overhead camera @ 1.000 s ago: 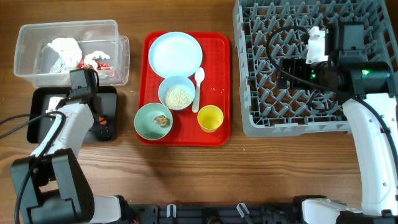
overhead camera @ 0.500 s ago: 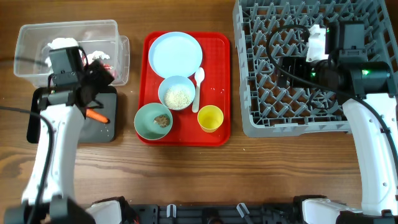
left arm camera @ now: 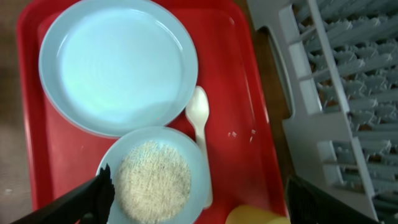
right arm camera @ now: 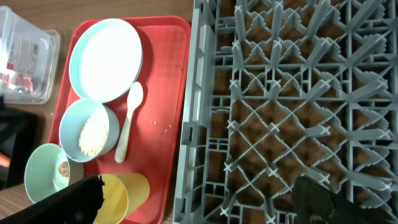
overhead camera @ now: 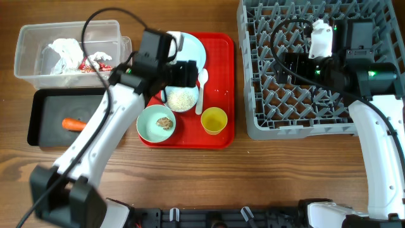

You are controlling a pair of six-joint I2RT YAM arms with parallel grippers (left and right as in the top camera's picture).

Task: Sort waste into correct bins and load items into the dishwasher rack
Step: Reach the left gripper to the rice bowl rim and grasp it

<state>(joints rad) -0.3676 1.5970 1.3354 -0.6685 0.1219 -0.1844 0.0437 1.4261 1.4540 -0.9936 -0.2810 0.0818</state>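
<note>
left gripper (left arm camera: 199, 190) swung from black tray (overhead camera: 44, 126) to above the rice bowl (left arm camera: 198, 168), spread wide; right gripper (right arm camera: 199, 199) spread over rack (right arm camera: 280, 93).

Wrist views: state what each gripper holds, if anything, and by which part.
Nothing is held. The left gripper is open above the rice bowl; the right gripper is open above the dishwasher rack.

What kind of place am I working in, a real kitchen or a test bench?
Probably a tabletop test bench: a grey dishwasher rack sits on a wooden table beside a loaded red tray.
</note>
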